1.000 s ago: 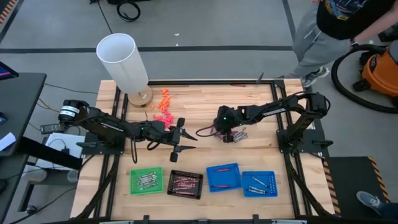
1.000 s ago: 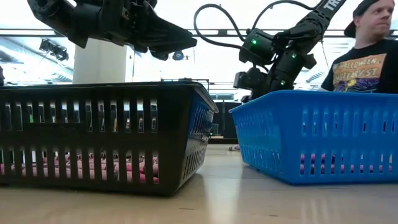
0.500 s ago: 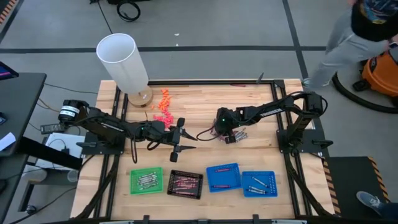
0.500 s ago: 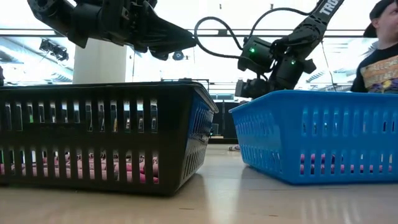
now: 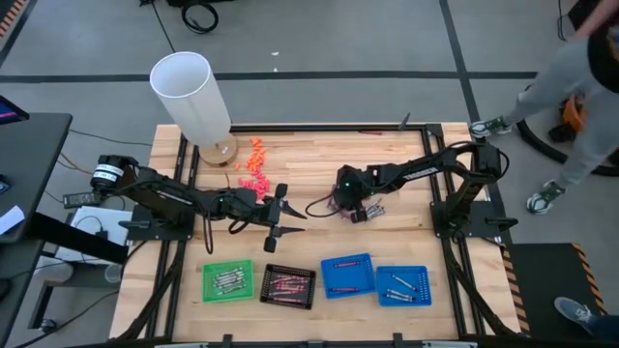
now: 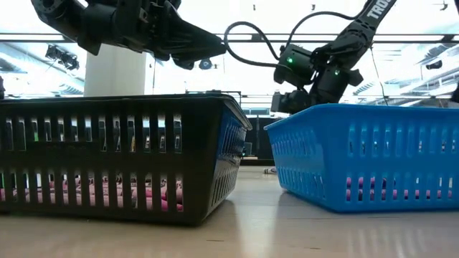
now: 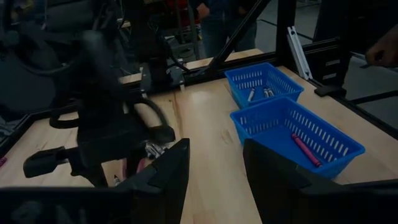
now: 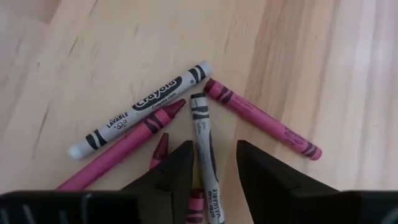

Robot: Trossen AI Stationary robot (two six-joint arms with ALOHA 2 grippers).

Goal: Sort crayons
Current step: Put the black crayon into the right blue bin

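Several loose crayons lie flat on the wooden table at mid-right. In the right wrist view they are a white-wrapped one, a silver-grey one and at least three pink-to-maroon ones. My right gripper is open just above them, pointing down, a finger on either side of the silver-grey crayon; I cannot tell that it touches it. My left gripper hangs open and empty above the table's middle.
Along the near edge stand a green tray, a black tray and two blue trays, each holding crayons. A white cylinder and chunky orange and pink pieces sit at the far left. A person moves beyond the far right corner.
My right gripper has gone down a little toward the loose crayons, still open. The person beyond the table's far right corner has walked off to the right.
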